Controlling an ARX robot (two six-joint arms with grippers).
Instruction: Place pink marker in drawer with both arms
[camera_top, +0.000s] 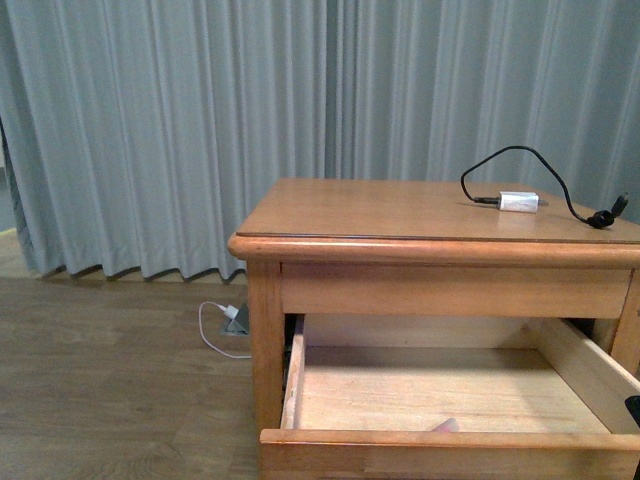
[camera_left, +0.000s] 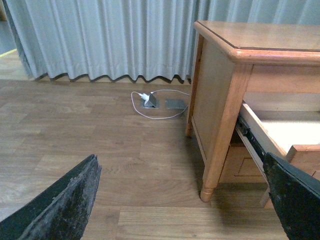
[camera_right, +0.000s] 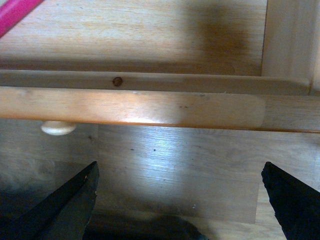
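The drawer (camera_top: 380, 437) of the wooden nightstand stands pulled out, showing its pale floor. The pink marker (camera_top: 446, 425) lies inside it, close behind the front board, with only its tip showing in the front view. In the right wrist view the pink marker (camera_right: 15, 12) shows in a corner on the drawer floor, beyond the drawer front (camera_right: 150, 107) and its round knob (camera_right: 58, 128). My right gripper (camera_right: 177, 205) hangs open over the floor in front of the drawer, holding nothing. My left gripper (camera_left: 180, 200) is open and empty beside the nightstand's left side, near the drawer (camera_left: 280, 135).
A white adapter (camera_top: 519, 201) with a black cable (camera_top: 520, 152) lies on the nightstand top (camera_top: 380, 210). A white plug and cord (camera_left: 150, 100) sit at a floor socket by the grey curtain (camera_top: 150, 130). The nightstand leg (camera_left: 212, 170) stands near my left gripper.
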